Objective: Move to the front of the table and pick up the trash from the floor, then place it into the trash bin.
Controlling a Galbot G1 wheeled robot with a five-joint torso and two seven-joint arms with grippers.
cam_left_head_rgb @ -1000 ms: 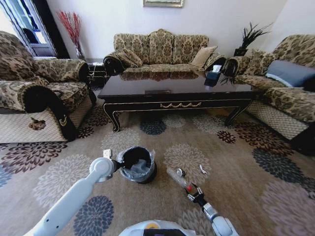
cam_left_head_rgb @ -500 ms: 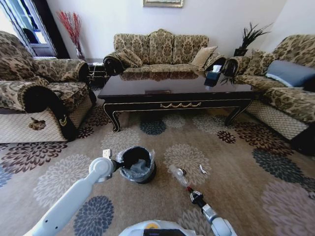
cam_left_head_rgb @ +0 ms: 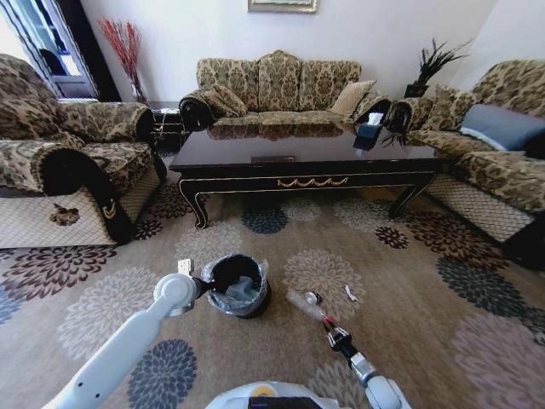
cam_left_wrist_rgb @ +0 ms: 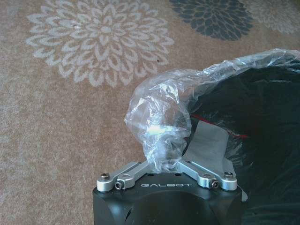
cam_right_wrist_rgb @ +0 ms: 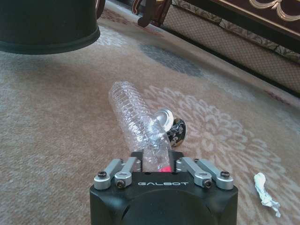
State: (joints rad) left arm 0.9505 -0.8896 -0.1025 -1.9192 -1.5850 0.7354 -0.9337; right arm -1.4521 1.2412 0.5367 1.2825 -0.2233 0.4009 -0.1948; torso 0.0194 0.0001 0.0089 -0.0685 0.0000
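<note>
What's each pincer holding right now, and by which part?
Right pincer holds nothing; it is opening around the clear bottle at its red-cap end. Left pincer pinches the plastic liner bag at the trash bin's rim.

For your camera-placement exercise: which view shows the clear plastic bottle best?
The right wrist view: the clear plastic bottle lies close up on the carpet, its red-capped end loose between the right tool's fingers. The head view shows it small; the left wrist view shows the bin's bag.
</note>
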